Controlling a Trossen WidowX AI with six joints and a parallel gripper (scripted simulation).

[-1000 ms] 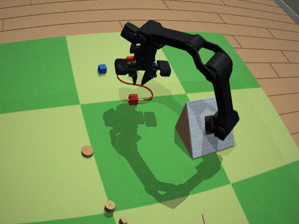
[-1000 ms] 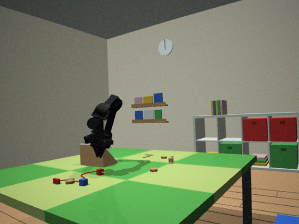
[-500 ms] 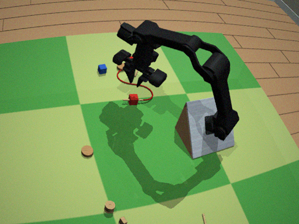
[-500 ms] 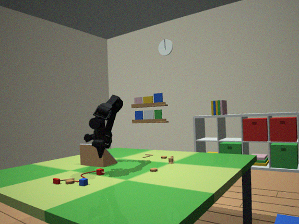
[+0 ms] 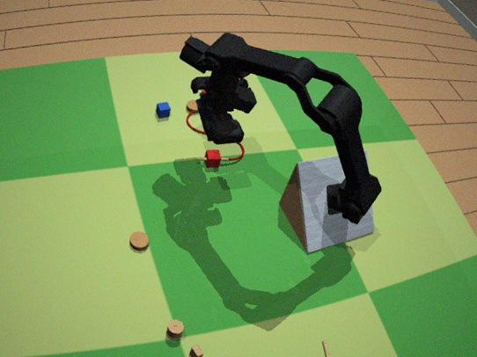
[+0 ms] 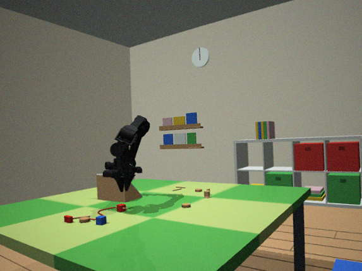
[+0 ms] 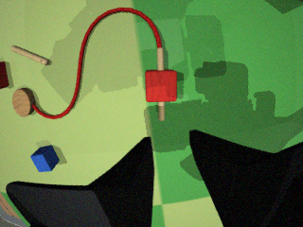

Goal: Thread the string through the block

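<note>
On the table (image 5: 43, 195) (image 6: 233, 217) (image 7: 104, 128), toward the top view's upper edge, the gripper (image 5: 219, 138) (image 6: 123, 190) (image 7: 170, 140) hovers partly open, gripping nothing. The red string (image 5: 242, 152) (image 6: 104, 209) (image 7: 80, 61) curves between button (image 5: 192, 105) (image 6: 84, 219) (image 7: 23, 102) and stick (image 5: 199, 158) (image 7: 161, 113). The red block (image 5: 212, 158) (image 6: 121, 207) (image 7: 161, 86) surrounds the stick, whose ends protrude from opposite sides

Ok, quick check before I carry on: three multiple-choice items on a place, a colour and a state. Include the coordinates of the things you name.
1. Where is the string's stick (image 5: 199, 158) (image 6: 124, 208) (image 7: 161, 112)?
A in the blue cube
B in the red block (image 5: 212, 158) (image 6: 121, 207) (image 7: 161, 86)
C off the table

2. What colour is the string (image 5: 242, 152) (image 6: 104, 210) (image 7: 79, 66)?
A red
B blue
C white

3. How is the gripper (image 5: 218, 111) (image 6: 123, 190) (image 7: 170, 140)?
A shut on the stick
B shut on the block
C partly open, holding nothing

1 B: stick shows on both sides of the block.
2 A: red curve, wrist view.
3 C: bare gap between fingertips, wrist view.
</note>
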